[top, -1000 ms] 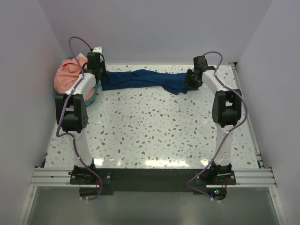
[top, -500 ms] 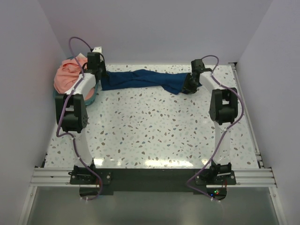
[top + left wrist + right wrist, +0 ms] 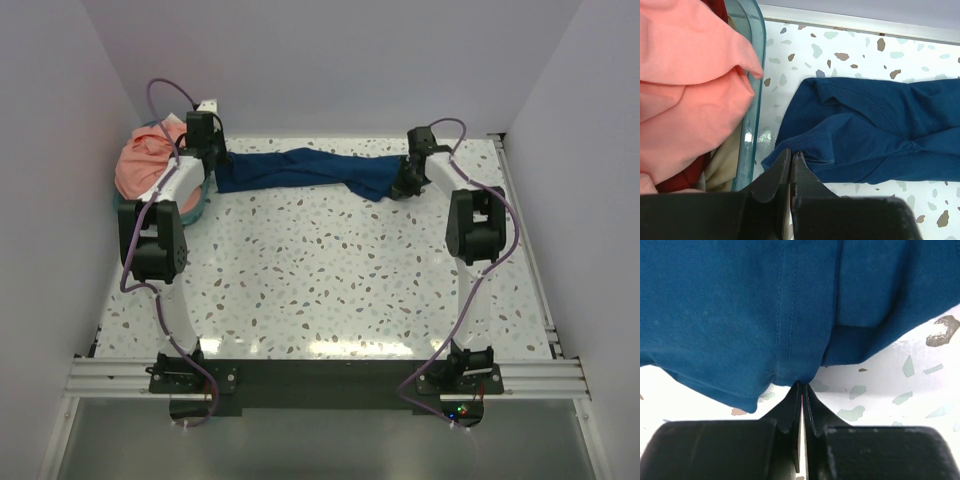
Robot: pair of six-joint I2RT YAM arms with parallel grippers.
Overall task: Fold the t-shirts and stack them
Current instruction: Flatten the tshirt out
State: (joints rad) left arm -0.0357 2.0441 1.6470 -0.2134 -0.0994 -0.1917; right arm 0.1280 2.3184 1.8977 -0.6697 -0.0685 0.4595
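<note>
Flanking the speckled table (image 3: 330,290), pale lilac walls (image 3: 350,60) enclose the navy t-shirt (image 3: 300,168).

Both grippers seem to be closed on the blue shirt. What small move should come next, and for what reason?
Probably lift both ends a little and draw them apart. The left gripper and the right gripper each pinch one end of the navy t-shirt, which lies bunched in a narrow twisted band at the far side of the table, so it likely needs spreading before any fold.
</note>
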